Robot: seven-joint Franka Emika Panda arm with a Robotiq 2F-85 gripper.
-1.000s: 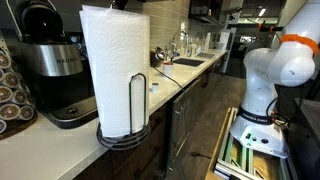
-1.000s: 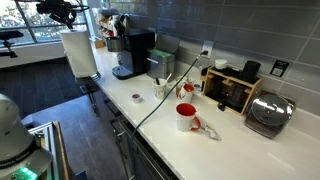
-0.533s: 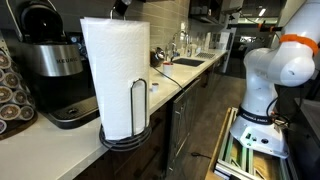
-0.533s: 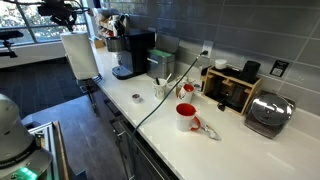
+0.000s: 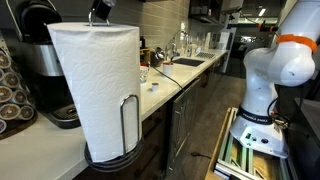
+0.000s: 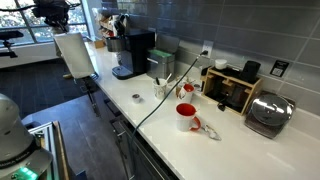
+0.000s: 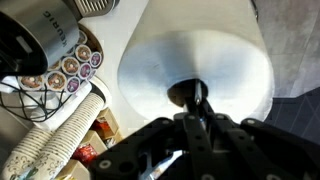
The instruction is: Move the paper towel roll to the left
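Shifted the roll [image 5: 95, 90] along the desk [image 5: 25, 150] since a second ago. Now looms larger in an exterior view, stands further left in the frame and covers more of the coffee machine [image 5: 35, 55] than before. Base brought down close to the desk's front edge. Went along with it, clamped on the holder's top post: the tool [image 5: 98, 12], likewise further left. In an exterior view, roll [image 6: 73, 55] drawn a little further from the coffee machine [image 6: 132, 52], with the tool [image 6: 55, 12] above it moved the same way.
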